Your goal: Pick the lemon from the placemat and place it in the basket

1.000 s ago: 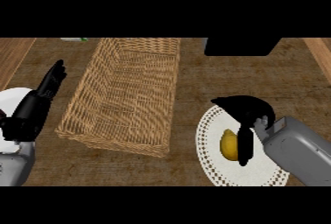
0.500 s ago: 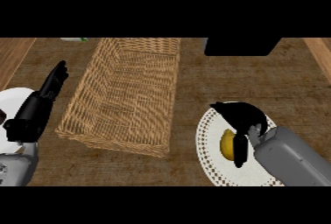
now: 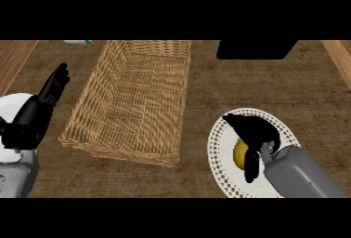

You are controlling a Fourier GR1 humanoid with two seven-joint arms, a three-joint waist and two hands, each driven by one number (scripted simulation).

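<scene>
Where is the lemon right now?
In the head view the lemon lies lower right, on the white placemat, under the right hand, which is open over it; the basket is to its left.

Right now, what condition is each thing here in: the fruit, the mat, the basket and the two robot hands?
Lemon: lying on the mat, partly hidden by the right robot hand.
Mat: flat on the counter, round and white.
Basket: on the counter, nothing visible inside it.
Right robot hand: over the lemon, fingers open.
Left robot hand: open at the left edge, fingers up, resting.
</scene>
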